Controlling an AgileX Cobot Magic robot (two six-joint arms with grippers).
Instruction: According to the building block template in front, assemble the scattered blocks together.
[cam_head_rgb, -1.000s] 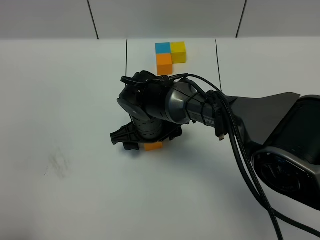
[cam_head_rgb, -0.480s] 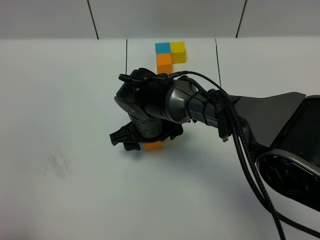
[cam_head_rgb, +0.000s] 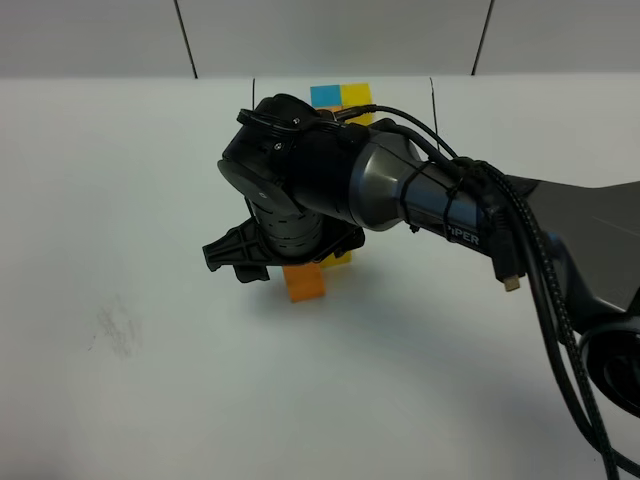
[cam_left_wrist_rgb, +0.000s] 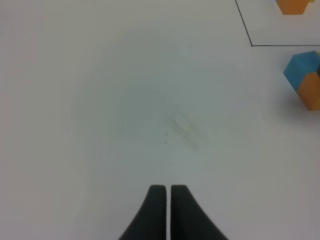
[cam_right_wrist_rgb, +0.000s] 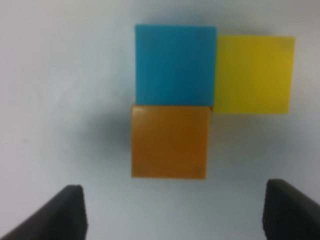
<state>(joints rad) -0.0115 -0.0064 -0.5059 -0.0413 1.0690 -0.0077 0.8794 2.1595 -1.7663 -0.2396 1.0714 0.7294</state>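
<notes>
My right jaws (cam_right_wrist_rgb: 175, 210) are spread wide, holding nothing, above 3 blocks (cam_right_wrist_rgb: 200, 95) on the white tabletop (cam_right_wrist_rgb: 60, 75). Sky-blue, yellow and orange sit flush in an L, so I judge the assembly done, pending comparison with the building block template (cam_head_rgb: 340, 95), mostly hidden beyond my arm. My left jaws (cam_left_wrist_rgb: 166, 210) are pressed together, empty, well apart from the blocks.
</notes>
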